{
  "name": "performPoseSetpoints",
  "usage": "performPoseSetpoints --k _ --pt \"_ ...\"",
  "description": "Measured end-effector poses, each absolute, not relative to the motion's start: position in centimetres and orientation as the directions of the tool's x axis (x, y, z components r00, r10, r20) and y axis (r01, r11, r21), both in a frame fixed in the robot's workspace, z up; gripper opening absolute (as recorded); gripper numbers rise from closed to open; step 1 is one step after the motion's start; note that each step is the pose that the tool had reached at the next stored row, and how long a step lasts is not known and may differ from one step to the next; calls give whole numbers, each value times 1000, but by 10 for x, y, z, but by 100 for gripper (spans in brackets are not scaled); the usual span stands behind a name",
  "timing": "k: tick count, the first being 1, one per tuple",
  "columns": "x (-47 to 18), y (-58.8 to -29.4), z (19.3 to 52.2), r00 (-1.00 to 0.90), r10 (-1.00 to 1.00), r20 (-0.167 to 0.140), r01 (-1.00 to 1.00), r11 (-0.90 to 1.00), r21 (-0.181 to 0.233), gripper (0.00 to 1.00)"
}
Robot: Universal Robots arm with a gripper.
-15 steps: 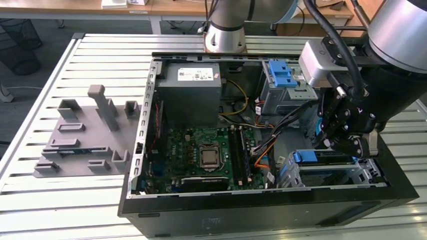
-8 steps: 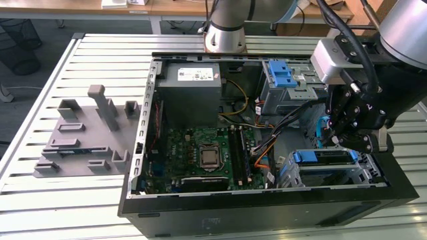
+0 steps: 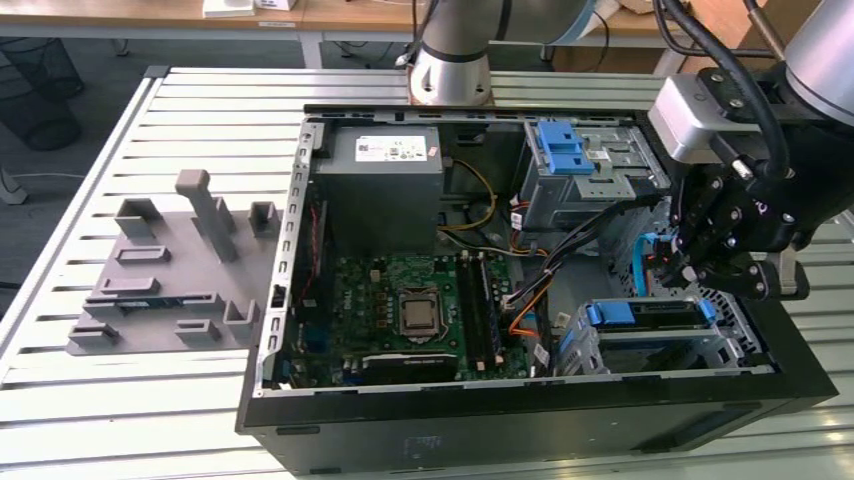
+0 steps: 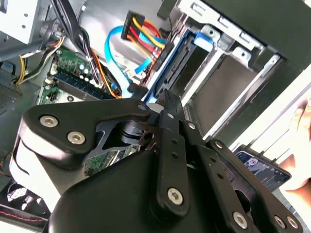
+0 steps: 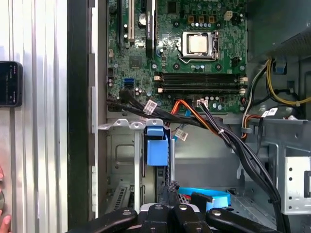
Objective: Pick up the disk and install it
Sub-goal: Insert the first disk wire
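Here we are seeing gripper (image 3: 727, 270) hovering over drive bay (image 3: 654, 335) inside open computer case (image 3: 534, 420); fingers' state — closed.

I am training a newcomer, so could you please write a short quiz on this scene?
1. True or false: the computer case lies open on a slatted table.
2. In the exterior view, the grey fixture sits: A) inside the case; B) left of the case; C) right of the case.
3. In the exterior view, the tool hangs over which side of the case?
Key: 1 true; 2 B; 3 right.
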State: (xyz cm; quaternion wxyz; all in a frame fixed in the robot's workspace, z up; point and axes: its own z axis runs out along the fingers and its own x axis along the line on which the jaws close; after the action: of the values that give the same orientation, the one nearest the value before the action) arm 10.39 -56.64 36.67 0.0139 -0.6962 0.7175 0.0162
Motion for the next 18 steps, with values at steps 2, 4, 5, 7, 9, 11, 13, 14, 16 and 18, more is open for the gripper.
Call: performPoseSetpoints --k 2,4,5,7,9,11,13,14,16,18 --pt "108 -565 366 -30 -999 -42 -1000 30 4 11" --pt "111 -564 366 -30 -999 -43 -1000 30 4 11" --pt "112 -563 366 -30 -999 -42 -1000 30 4 11" --pt "114 -562 366 -30 -999 -42 -1000 30 4 11" --pt "114 -562 366 -30 -999 -42 -1000 30 4 11" --pt "114 -562 366 -30 -999 -43 -1000 30 4 11" --pt "114 -562 366 -30 -999 -42 -1000 30 4 11" --pt "114 -562 366 -30 -999 -43 -1000 30 4 11" --pt "114 -562 367 -30 -999 -42 -1000 30 4 11" --pt "114 -562 368 -30 -999 -43 -1000 30 4 11"
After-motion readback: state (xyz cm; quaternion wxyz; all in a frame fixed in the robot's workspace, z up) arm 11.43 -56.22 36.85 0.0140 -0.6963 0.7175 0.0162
